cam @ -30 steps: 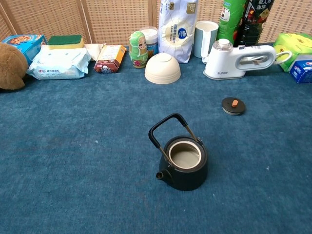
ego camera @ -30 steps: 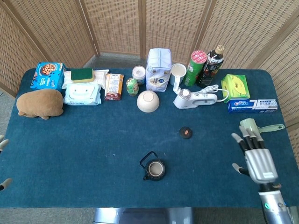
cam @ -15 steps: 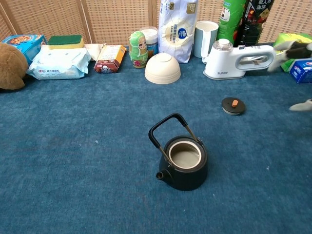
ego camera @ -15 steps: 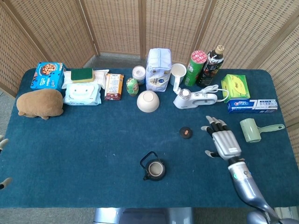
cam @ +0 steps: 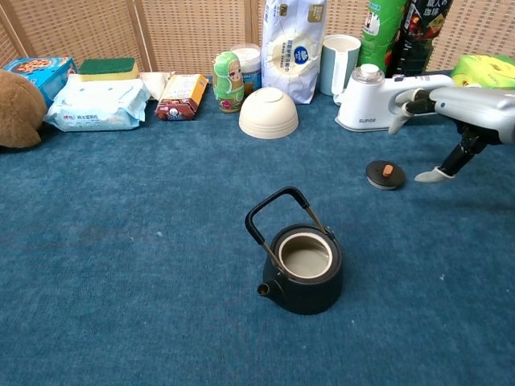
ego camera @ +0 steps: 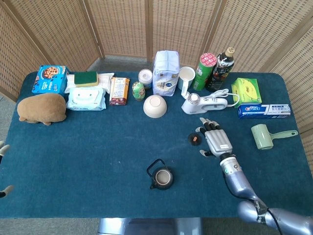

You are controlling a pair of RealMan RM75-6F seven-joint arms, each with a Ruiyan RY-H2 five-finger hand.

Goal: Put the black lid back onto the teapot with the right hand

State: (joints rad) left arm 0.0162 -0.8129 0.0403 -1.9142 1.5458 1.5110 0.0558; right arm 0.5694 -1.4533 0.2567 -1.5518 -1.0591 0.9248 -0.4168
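Hovering right hand [ego camera: 215, 141] just beside lid [ego camera: 195, 139], fingers spread, holding nothing. Probably light, stiff; not yet pinching small orange knob [cam: 387, 170]. Teapot [cam: 304, 268] waiting open.

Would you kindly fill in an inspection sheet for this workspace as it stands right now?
Surface: blue cloth table, flat.
Job's things: black teapot upright, open on top; lid lying on the cloth, apart from it.
Clutter: back row with bowl, plush toy, wipes, bottles, boxes, toothpaste, lint roller.
Hands: right hand beside the lid, fingers apart, holding nothing; left hand only at the frame edge.
Cables: white cord on the handheld appliance.
Surroundings: wicker screens.
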